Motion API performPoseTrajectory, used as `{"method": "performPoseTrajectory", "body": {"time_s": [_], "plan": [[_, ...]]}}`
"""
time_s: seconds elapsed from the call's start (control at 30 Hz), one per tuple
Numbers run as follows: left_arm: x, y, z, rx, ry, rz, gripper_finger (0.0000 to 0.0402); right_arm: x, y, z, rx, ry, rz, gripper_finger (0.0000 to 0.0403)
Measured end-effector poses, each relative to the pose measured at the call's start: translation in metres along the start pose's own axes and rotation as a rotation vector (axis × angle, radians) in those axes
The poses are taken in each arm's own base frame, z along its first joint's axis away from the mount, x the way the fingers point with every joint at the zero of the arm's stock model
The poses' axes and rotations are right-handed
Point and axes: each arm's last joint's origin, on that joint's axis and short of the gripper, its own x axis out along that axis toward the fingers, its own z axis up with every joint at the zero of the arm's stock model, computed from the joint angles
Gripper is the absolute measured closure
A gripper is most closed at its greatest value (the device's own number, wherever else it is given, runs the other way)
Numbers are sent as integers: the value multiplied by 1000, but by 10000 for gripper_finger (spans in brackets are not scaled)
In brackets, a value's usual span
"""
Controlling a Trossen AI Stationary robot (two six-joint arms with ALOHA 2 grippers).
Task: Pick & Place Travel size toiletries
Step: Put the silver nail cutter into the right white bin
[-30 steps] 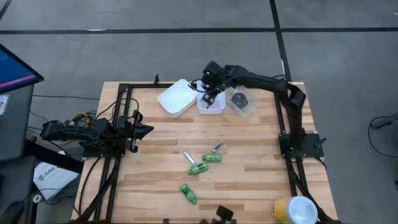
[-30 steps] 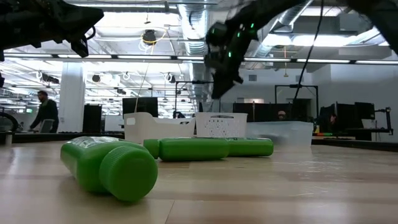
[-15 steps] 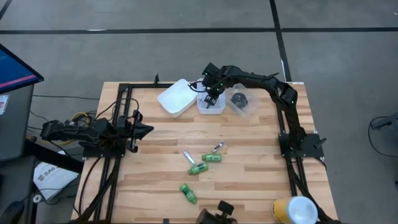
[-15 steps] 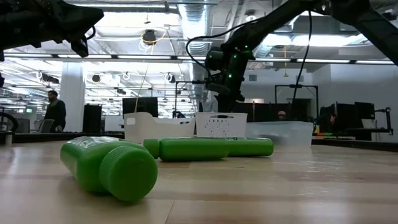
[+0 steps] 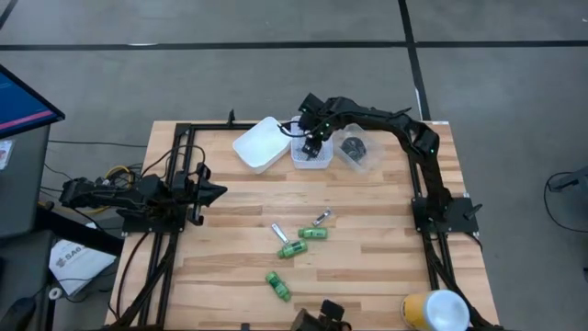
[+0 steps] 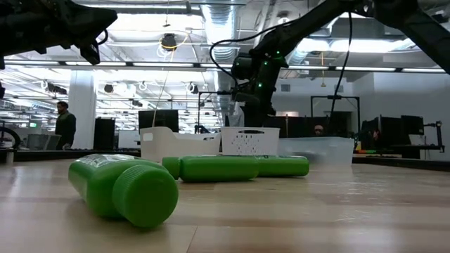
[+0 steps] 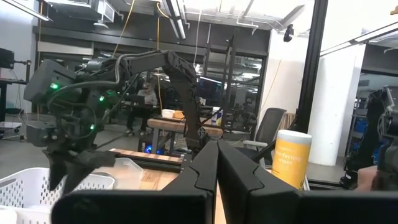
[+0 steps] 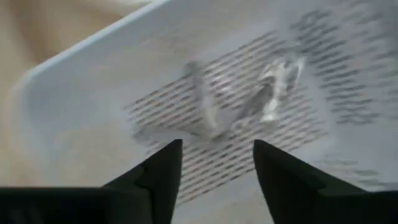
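My right gripper (image 5: 312, 142) (image 6: 254, 116) hangs open just over the white perforated bin (image 5: 318, 161) at the table's far edge, holding nothing. In the right wrist view its fingers (image 8: 217, 155) stand above the bin's floor, where two silvery tubes (image 8: 202, 102) (image 8: 278, 87) lie flat. Three green bottles (image 5: 292, 249) (image 5: 314, 233) (image 5: 278, 285) and two silvery tubes (image 5: 278, 233) (image 5: 322, 218) lie on their sides mid-table. Black pots sit in the clear tub (image 5: 354, 149). My left gripper (image 5: 216, 191) (image 7: 217, 155) waits shut at the table's left.
A second white bin (image 5: 260, 143) stands left of the perforated one, the clear tub to its right. A yellow-and-white canister (image 5: 436, 310) stands at the near right corner. Black arm frames run along both sides. Bare wood lies between the bins and the loose items.
My right gripper has come down toward the perforated bin and is opening above it. The loose bottles and tubes on the table have stayed in place.
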Motion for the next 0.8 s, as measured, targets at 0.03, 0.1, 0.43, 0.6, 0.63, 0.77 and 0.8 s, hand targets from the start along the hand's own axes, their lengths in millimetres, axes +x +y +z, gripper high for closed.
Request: {"method": "performPoseTrajectory", "body": {"time_s": [0.03, 0.1, 0.43, 0.6, 0.63, 0.77, 0.8], "plan": [[0, 0, 0, 0, 0, 0, 400, -4, 2, -1, -3, 7, 53, 200], [0, 0, 0, 0, 0, 0, 400, -20, 7, 1, -26, -18, 151, 182], [0, 0, 0, 0, 0, 0, 400, -118, 81, -31, -308, -21, 292, 182], [0, 0, 0, 0, 0, 0, 400, -117, 119, -59, -430, 37, 252, 189], [0, 0, 0, 0, 0, 0, 400, -113, 126, -67, -451, 65, 244, 188], [0, 0, 0, 0, 0, 0, 400, -86, 150, -91, -525, 118, 258, 177], [0, 0, 0, 0, -1, 0, 400, -79, 155, -96, -541, 124, 259, 172]]}}
